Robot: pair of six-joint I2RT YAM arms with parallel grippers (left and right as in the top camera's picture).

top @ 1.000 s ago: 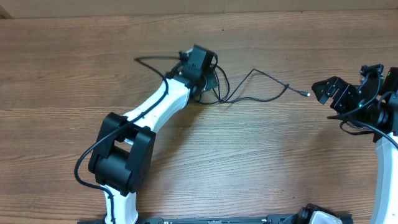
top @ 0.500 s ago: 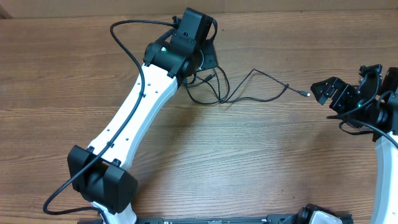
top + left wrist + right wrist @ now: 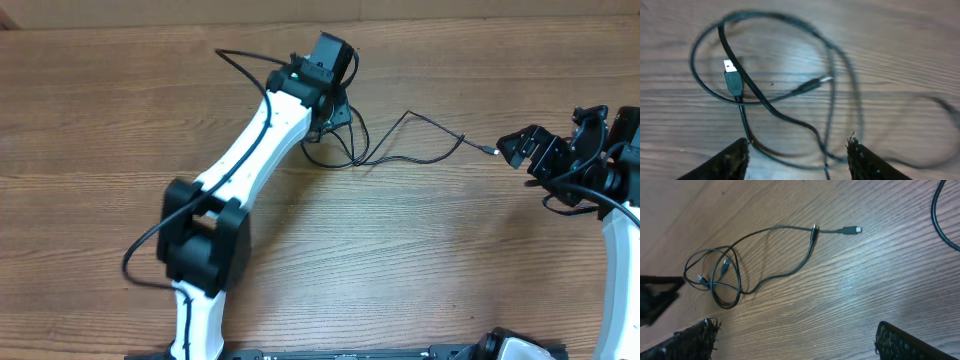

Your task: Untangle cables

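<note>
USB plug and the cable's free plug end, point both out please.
USB plug (image 3: 732,79), left wrist view, on its black housing.
free plug end (image 3: 851,230), right wrist view, on the connector body.

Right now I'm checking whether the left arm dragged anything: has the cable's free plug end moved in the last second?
No. In the overhead view the cable's plug end lies at the same spot on the wood grain of the table throughout.

"Quick tally: one table (image 3: 420,250), two arms, left arm (image 3: 255,140) and right arm (image 3: 615,250)."

"Two grippers as well, left gripper (image 3: 797,150) and right gripper (image 3: 796,330). And the cables (image 3: 772,228)?"

"One tangle, strand count unclear. Three plugs: flat plug (image 3: 731,80), slim plug (image 3: 822,80), tail plug (image 3: 854,230)."
</note>
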